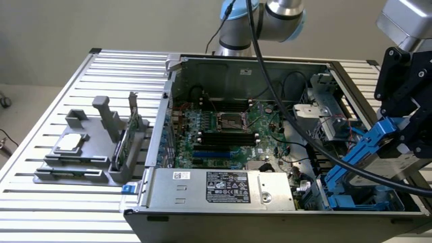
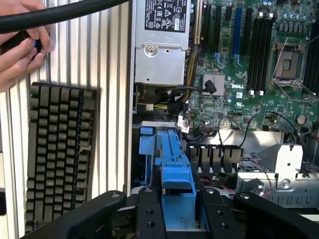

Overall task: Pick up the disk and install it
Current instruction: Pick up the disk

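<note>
The disk [image 1: 370, 143], a silver-grey drive in a blue bracket, hangs tilted over the right end of the open computer case [image 1: 177, 71], seen from the exterior view. My gripper [image 1: 403, 142] is shut on it from above. In the wrist view the blue bracket of the disk [image 2: 174, 172] sits between my two black fingers [image 2: 150, 216], and my gripper [image 2: 180, 216] is closed against its sides. Below the disk lies the blue drive bay [image 1: 345, 202] in the case's corner. The disk's lower end is close over the bay; I cannot tell whether they touch.
A grey fixture [image 1: 81, 157] on the exterior view's left holds a small silver chip [image 1: 72, 144] and an upright green card [image 1: 125, 142]. A power supply [image 1: 219, 187] and motherboard [image 1: 223, 126] fill the case. A black cable [image 1: 270, 86] crosses it. A keyboard [image 2: 60, 149] and a person's hand [image 2: 20, 47] lie beside the case.
</note>
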Action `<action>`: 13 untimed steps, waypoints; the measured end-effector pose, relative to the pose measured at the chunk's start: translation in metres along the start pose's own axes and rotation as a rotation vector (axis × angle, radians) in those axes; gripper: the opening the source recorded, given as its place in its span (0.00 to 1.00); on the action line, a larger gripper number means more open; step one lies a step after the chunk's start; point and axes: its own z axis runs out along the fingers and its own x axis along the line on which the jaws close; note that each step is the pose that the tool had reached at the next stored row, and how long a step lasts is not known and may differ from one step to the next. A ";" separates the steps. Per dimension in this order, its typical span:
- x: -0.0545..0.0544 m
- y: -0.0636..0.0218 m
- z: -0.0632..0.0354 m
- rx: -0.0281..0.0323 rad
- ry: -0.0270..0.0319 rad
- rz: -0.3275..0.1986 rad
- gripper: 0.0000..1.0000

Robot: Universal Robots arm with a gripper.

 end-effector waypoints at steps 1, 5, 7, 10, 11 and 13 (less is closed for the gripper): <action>0.000 0.0001 0.0002 0.0001 0.0001 0.001 0.33; 0.000 0.0005 0.0012 0.0003 0.0002 0.004 0.33; 0.000 0.0006 0.0019 0.0004 0.0004 0.005 0.33; 0.000 0.0008 0.0031 0.0005 0.0005 0.007 0.33; 0.000 0.0009 0.0036 0.0005 0.0005 0.007 0.33; 0.000 0.0011 0.0048 0.0005 0.0006 0.007 0.33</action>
